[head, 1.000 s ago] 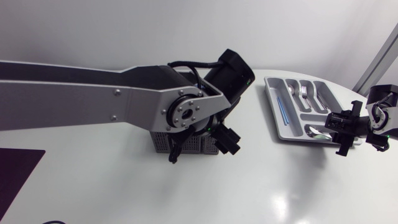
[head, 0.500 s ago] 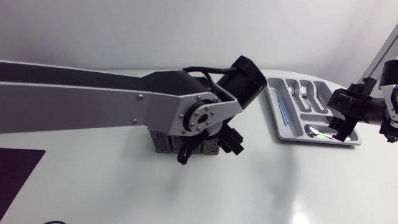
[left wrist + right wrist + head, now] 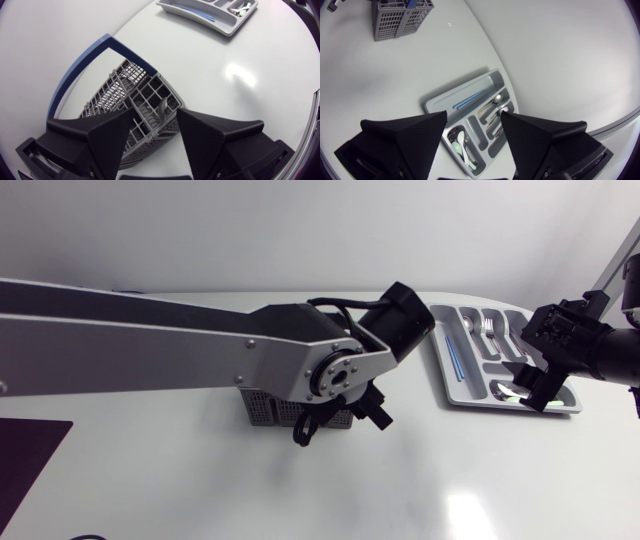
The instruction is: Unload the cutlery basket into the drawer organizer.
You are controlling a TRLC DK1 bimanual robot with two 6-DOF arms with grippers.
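Hovering over the grey basket [image 3: 116, 89] near the middle of the counter [image 3: 200, 490], the left pincer [image 3: 156, 117] is released, its fingers spread above a compartment holding a metal utensil [image 3: 163, 107]. The right pincer [image 3: 473, 120], also released and empty, hangs above the organizer [image 3: 436, 104], well apart from the basket, where a pale green spoon [image 3: 463, 148], forks [image 3: 496, 113] and blue sticks [image 3: 470, 99] lie in separate slots.
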